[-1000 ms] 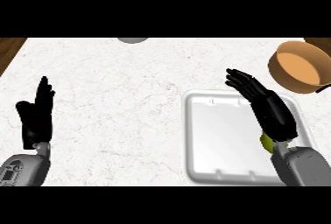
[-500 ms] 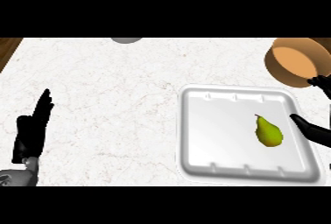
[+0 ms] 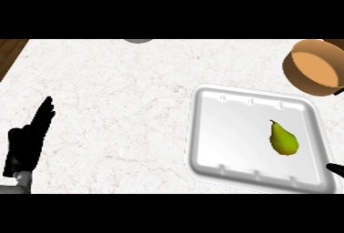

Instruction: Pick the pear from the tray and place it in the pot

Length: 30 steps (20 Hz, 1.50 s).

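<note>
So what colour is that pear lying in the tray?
Yellow-green, with a thin dark stem: the pear shows in the head view.

green pear [image 3: 283, 139], white tray [image 3: 222, 136]

Above pear [image 3: 283, 139]: open, nothing over it on the tray [image 3: 222, 150].
Tray to pot [image 3: 311, 67]: short bare counter [image 3: 114, 86] gap, unobstructed.
Pot mouth: open.
My left hand [image 3: 25, 141]: resting far left, well apart.
</note>
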Each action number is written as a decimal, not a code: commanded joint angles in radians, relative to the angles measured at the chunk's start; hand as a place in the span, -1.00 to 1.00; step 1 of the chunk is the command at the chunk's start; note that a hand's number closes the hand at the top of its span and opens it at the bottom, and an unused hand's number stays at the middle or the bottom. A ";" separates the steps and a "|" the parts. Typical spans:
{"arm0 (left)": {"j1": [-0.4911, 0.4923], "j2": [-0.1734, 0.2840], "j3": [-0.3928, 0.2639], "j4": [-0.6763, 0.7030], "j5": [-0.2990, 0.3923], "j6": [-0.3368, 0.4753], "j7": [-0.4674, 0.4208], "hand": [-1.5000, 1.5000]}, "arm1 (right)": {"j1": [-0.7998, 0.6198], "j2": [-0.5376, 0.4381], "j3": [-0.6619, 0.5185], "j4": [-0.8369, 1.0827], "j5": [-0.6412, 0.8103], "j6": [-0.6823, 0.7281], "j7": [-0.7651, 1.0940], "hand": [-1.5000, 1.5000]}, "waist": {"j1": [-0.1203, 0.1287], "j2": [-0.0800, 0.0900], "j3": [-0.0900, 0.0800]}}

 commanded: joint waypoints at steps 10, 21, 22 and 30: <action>0.046 0.000 0.010 -0.051 -0.023 -0.008 0.019 0.00 | 0.040 -0.214 0.157 -0.164 0.340 -0.056 0.008 -1.00 | -0.015 -0.007 -0.008; 0.099 -0.012 0.035 -0.162 -0.057 -0.032 0.080 0.00 | 0.009 -0.216 0.260 -0.324 0.541 -0.015 0.271 -1.00 | -0.007 -0.007 -0.007; 0.040 -0.029 0.064 -0.063 -0.050 -0.061 0.033 0.00 | -0.035 -0.190 0.264 -0.255 0.569 -0.004 0.238 -1.00 | -0.009 -0.005 -0.007; 0.087 -0.062 0.074 -0.163 -0.103 -0.071 0.100 0.00 | 0.035 -0.137 0.225 -0.423 0.676 0.000 0.388 -1.00 | -0.012 -0.007 -0.007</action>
